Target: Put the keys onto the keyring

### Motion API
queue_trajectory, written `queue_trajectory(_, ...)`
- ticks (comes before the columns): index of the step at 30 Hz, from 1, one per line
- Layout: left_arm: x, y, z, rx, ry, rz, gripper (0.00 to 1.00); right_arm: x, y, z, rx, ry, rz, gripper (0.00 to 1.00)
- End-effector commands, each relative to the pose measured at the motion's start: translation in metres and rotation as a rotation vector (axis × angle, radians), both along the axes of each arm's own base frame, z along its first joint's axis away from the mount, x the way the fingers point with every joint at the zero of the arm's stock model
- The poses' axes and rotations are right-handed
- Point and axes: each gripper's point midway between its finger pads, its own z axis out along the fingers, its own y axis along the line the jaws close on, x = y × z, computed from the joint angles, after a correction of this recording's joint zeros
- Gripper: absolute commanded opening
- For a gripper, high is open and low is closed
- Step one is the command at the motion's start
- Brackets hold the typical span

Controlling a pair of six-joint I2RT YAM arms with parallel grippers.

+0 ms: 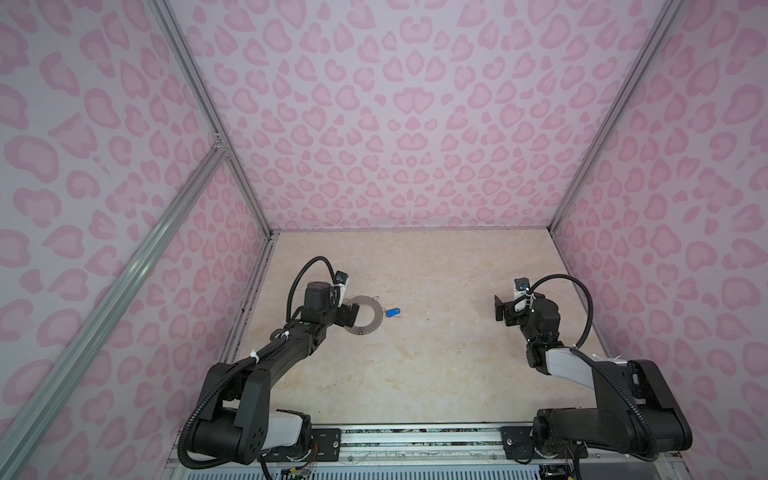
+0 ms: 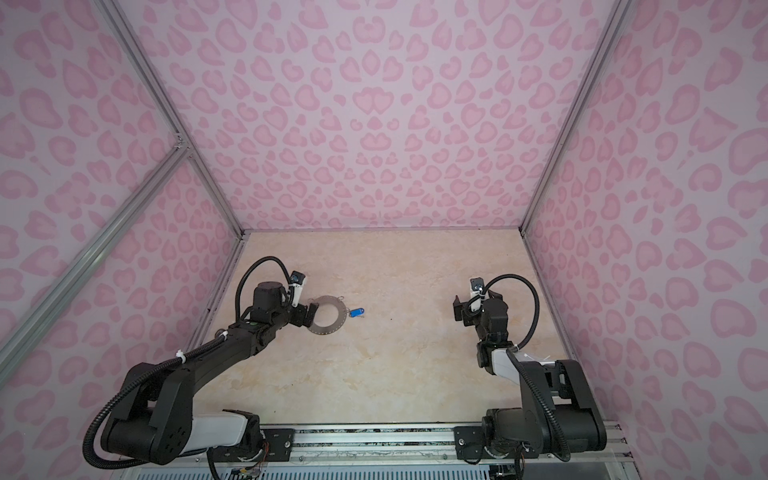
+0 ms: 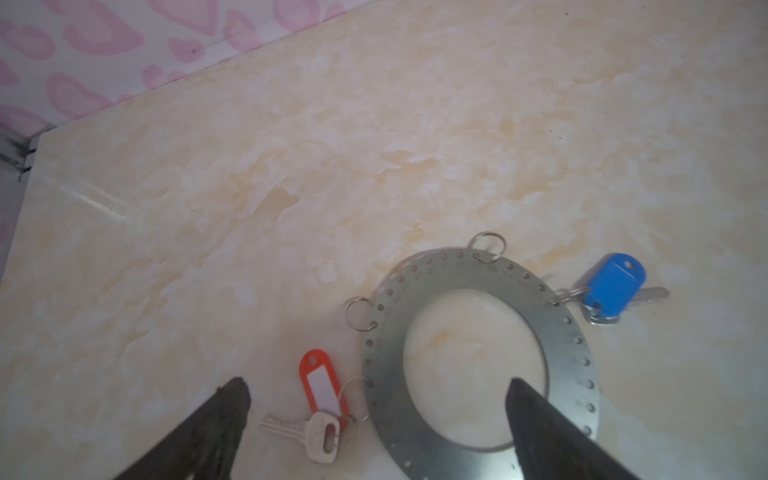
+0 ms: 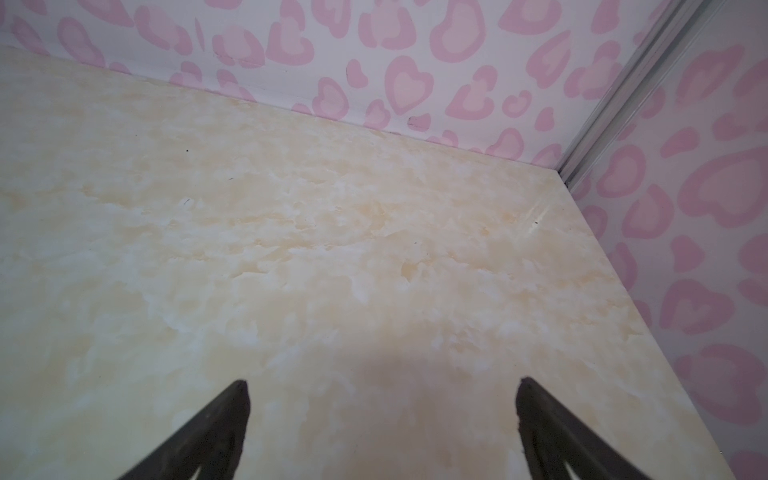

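Left wrist view puts the left gripper [image 3: 376,382] spread wide and holding nothing, one finger over bare table [image 3: 291,166], the other over the hole of the keyring [image 3: 571,353]. The keyring lies flat. The red-tagged key [image 3: 320,436] sits just beside its rim between your fingers, and the blue-tagged key [image 3: 614,286] is at the far rim. Each key's wire loop meets the rim, but you cannot tell whether either is threaded through a hole.

Close here and you will likely pinch rim and red tag together, and the disc would probably skate across the smooth top, dragging both keys. The loops are thin and lie flat, so the fingers may slip off them. The right gripper [image 4: 382,382] is also spread and empty over bare table, well apart from the keyring, so nothing braces the keyring.
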Motion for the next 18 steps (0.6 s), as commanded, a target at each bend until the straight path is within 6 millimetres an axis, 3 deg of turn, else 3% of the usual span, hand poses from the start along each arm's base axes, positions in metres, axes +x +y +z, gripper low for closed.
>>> queue_trajectory(1, 0.021, 0.024, 0.03, -0.107, -0.214, 0.119, 0.98, 0.002, 0.001, 0.014, 0.112, -0.086, 0.004, 0.99)
queue_trajectory(5, 0.017, 0.045, 0.04, -0.118, -0.344, 0.162, 0.98, 0.002, -0.001, 0.001, 0.117, -0.133, 0.006, 0.99)
queue_trajectory(7, 0.014, 0.061, 0.037, -0.191, -0.369, 0.203, 0.98, 0.002, -0.001, 0.002, 0.121, -0.174, 0.002, 1.0)
queue_trajectory(10, 0.013, 0.073, 0.031, -0.249, -0.388, 0.225, 0.98, 0.004, 0.004, -0.005, 0.096, -0.103, 0.038, 1.0)
queue_trajectory(18, 0.019, 0.07, 0.026, -0.224, -0.362, 0.228, 0.97, 0.008, 0.004, -0.004, 0.106, -0.125, 0.04, 1.0)
